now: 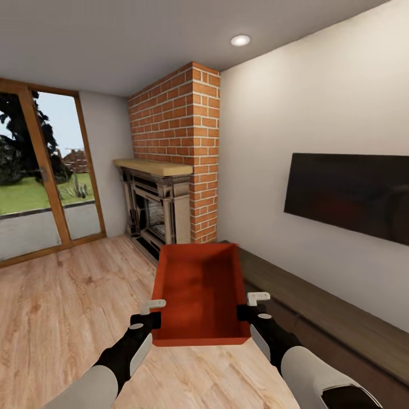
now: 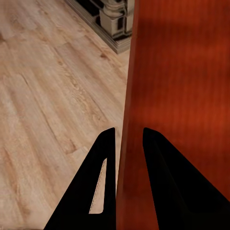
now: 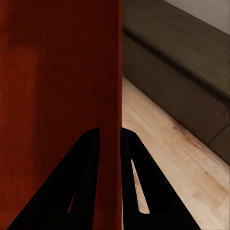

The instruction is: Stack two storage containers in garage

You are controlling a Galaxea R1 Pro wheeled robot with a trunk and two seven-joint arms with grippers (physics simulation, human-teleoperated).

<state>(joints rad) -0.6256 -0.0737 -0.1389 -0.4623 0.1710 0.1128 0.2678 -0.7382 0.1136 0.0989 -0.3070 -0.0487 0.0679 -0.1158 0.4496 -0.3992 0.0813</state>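
Note:
I hold one orange-red storage container [image 1: 199, 292] in the air in front of me, open top up, above the light wood-plank floor of the living room. My left gripper [image 1: 154, 311] is shut on its left wall [image 2: 125, 143], one finger on each side of the thin wall. On the opposite side my right gripper [image 1: 254, 304] is shut on the right wall [image 3: 111, 134] in the same way. The container is level and looks empty inside.
A red brick fireplace [image 1: 170, 165] stands ahead, with glass doors [image 1: 45, 182] to its left. Along the white wall on the right runs a long dark low bench [image 1: 329, 318], close to my right arm, below a wall TV [image 1: 346, 193]. Wood floor [image 1: 62, 307] spreads to the left.

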